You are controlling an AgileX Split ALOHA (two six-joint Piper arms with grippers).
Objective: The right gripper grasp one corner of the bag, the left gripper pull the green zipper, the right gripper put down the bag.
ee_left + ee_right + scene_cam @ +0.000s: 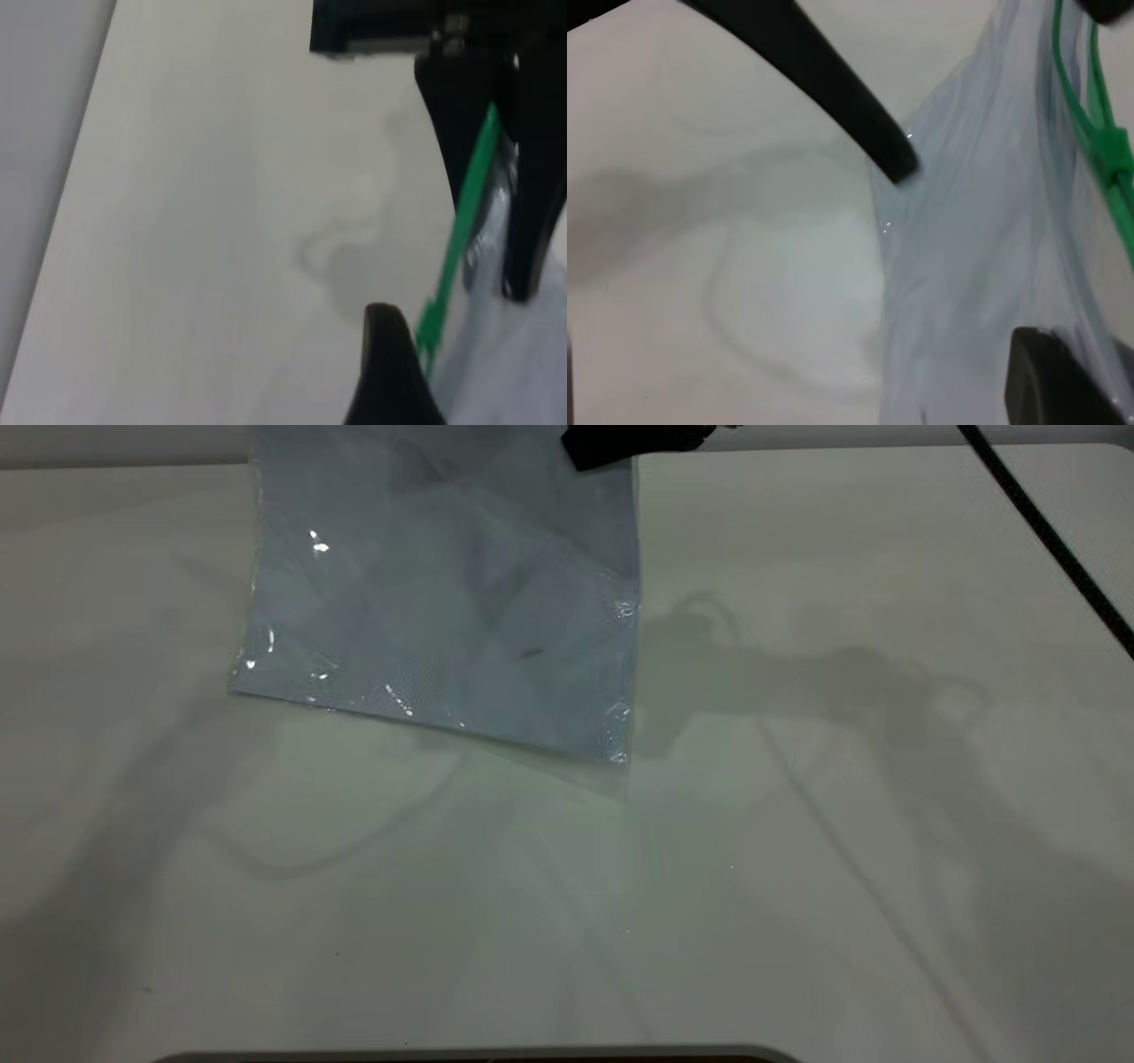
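Observation:
The clear bag (443,602) with white sheets hangs from its upper right corner, its lower edge at the table. My right gripper (611,447) is shut on that corner; in the left wrist view its jaws (490,252) pinch the clear film beside the green zipper (469,195) strip. My left gripper is out of the exterior view. One of its fingers (390,372) sits just beside the green slider tab (430,323). In the right wrist view its long finger (833,80) stands apart from the bag (966,266), so it is open. The zipper (1076,97) and slider (1109,146) show there.
The white table (797,824) lies under the bag, with shadows of the arms on it. A black cable (1054,540) runs across the far right corner. The rim of another object shows at the bottom.

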